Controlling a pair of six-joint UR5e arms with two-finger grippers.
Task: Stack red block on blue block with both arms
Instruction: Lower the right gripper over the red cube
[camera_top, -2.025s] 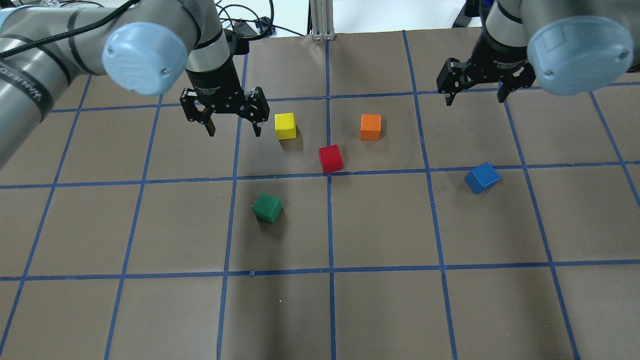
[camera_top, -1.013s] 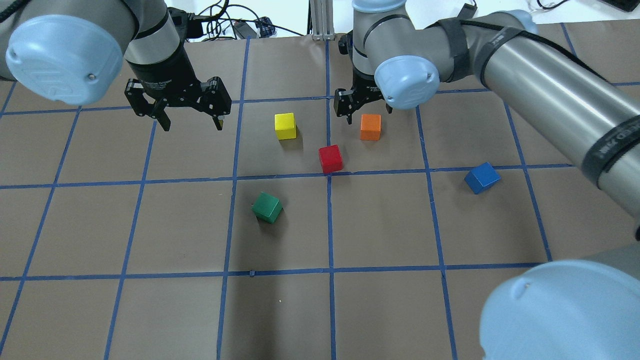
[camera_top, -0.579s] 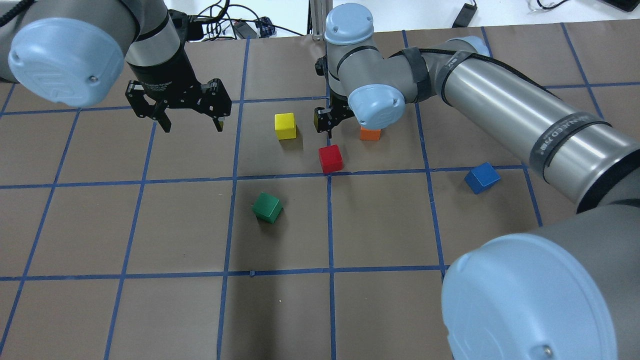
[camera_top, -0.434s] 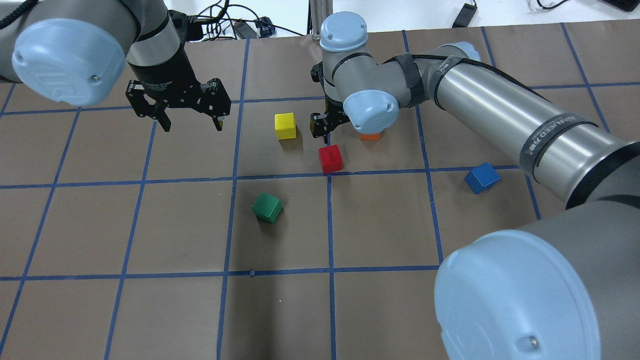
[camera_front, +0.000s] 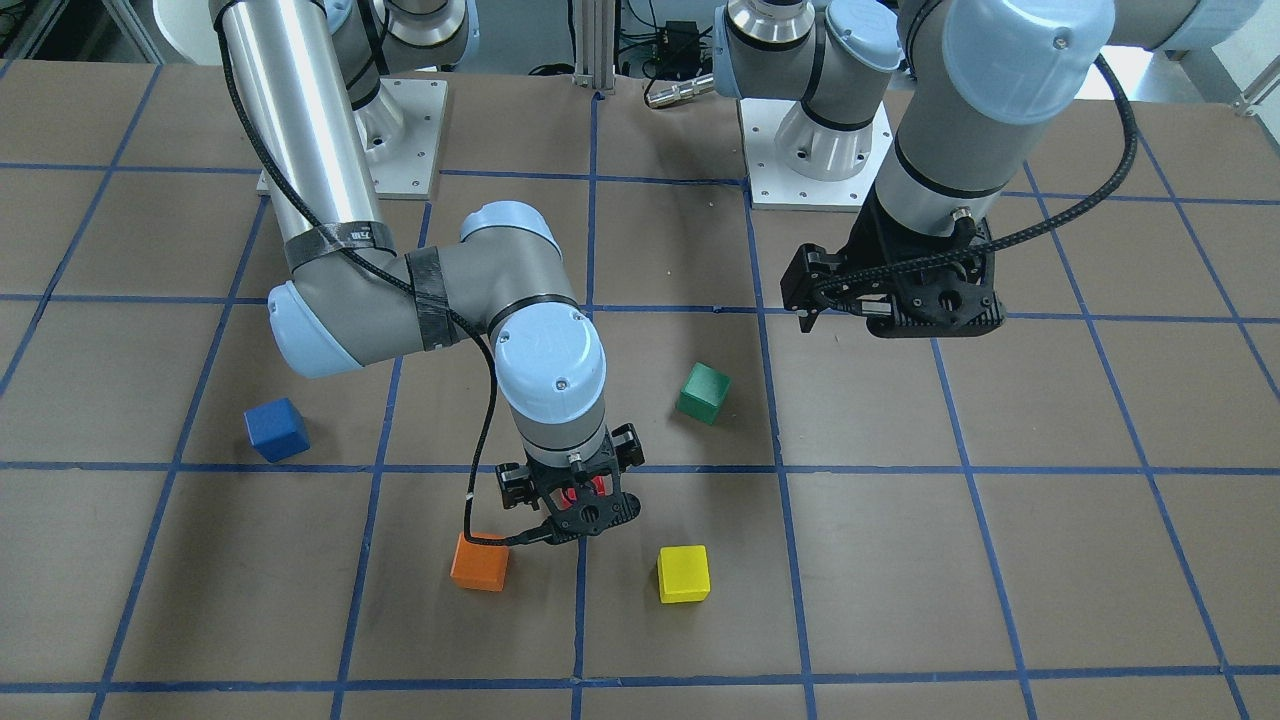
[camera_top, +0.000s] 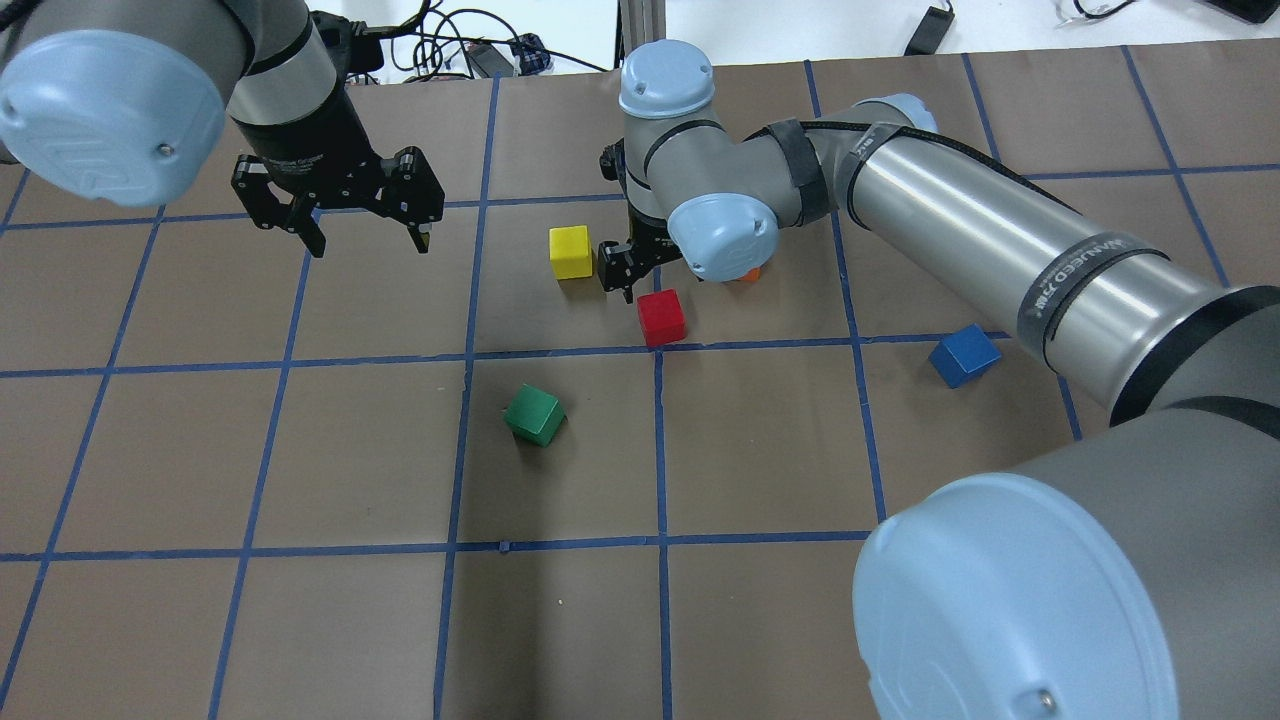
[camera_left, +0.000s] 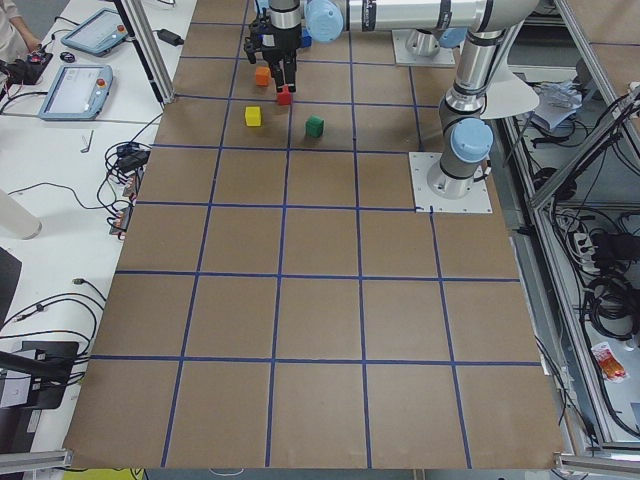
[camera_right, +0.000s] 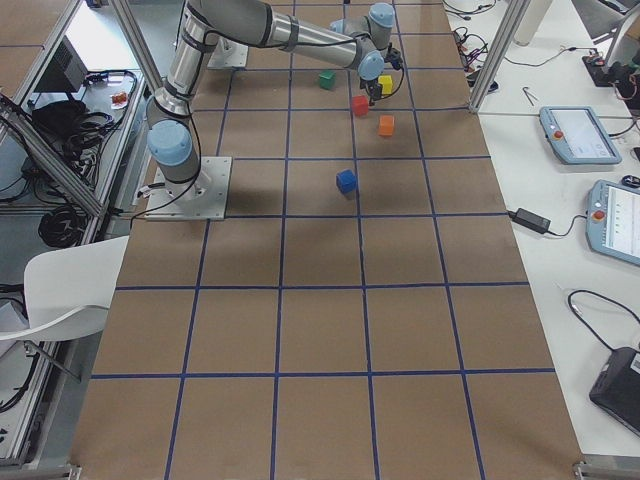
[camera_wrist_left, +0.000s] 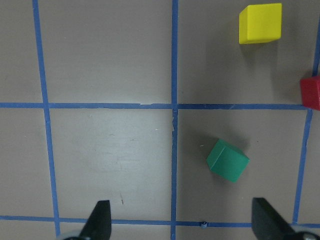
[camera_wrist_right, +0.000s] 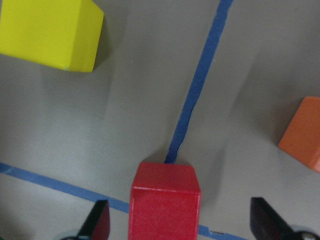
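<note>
The red block (camera_top: 662, 317) sits on the brown table just behind a blue tape line. My right gripper (camera_top: 640, 278) is open and low over it. In the right wrist view the red block (camera_wrist_right: 165, 207) lies between the two fingers (camera_wrist_right: 100, 222), with a gap on each side. From the front, a little red (camera_front: 578, 490) shows between the right gripper (camera_front: 572, 505) fingers. The blue block (camera_top: 964, 355) lies apart to the right, or to the left seen from the front (camera_front: 276, 429). My left gripper (camera_top: 340, 215) is open and empty, hovering at the far left.
A yellow cube (camera_top: 571, 251) sits just left of the right gripper. An orange cube (camera_front: 479, 562) sits close on its other side, mostly hidden overhead. A green cube (camera_top: 535, 415) lies nearer the robot. The right forearm (camera_top: 1000, 240) spans above the blue block.
The right arm has swung in from the far right, passed over the orange cube and come down at the red block. The left gripper has drawn back to the left.
</note>
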